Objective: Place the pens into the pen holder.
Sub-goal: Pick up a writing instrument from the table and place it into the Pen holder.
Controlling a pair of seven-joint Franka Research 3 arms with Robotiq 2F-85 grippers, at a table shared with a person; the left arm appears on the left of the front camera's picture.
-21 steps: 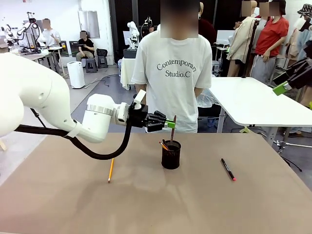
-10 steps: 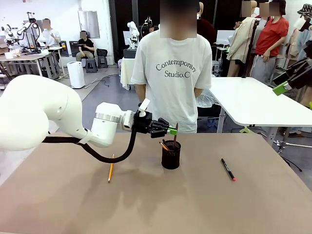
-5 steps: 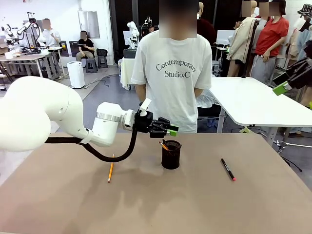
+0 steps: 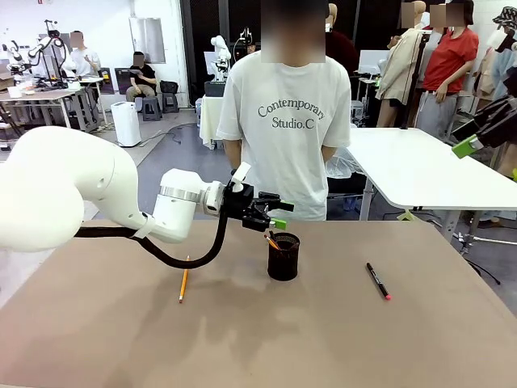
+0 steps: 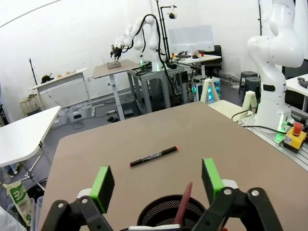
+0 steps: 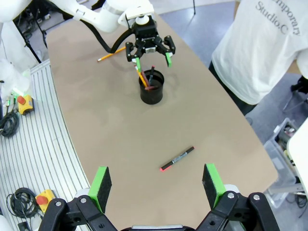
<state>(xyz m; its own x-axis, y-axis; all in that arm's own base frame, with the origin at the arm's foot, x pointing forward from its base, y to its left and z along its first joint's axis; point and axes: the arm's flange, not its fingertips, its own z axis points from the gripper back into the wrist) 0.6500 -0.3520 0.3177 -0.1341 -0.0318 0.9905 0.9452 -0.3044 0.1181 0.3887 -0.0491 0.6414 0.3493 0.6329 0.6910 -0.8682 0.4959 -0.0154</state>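
On the brown table (image 4: 97, 339), nearest the robot's side, a yellow-orange pencil (image 4: 183, 283) lay flat on the left. A black marker (image 4: 377, 280) with a pink-red tip lay on the right, and both were well apart from the pen holder (image 4: 283, 259) between them. The black mesh cup stood upright near the middle of the table. A dark reddish pencil (image 5: 184, 202) leaned inside it, and an orange pencil tip (image 4: 271, 241) poked out at its left rim. Just above and a little to the left of the holder's rim hung the left gripper (image 4: 279, 215). Its green-padded fingers were spread wide with nothing between them, and they touched neither the cup nor the pencils. Beyond the far edge a person in a white T-shirt (image 4: 284, 121) stood facing the table. The right gripper (image 6: 156, 183) was held high over the table's right part, with its fingers also wide apart and empty.
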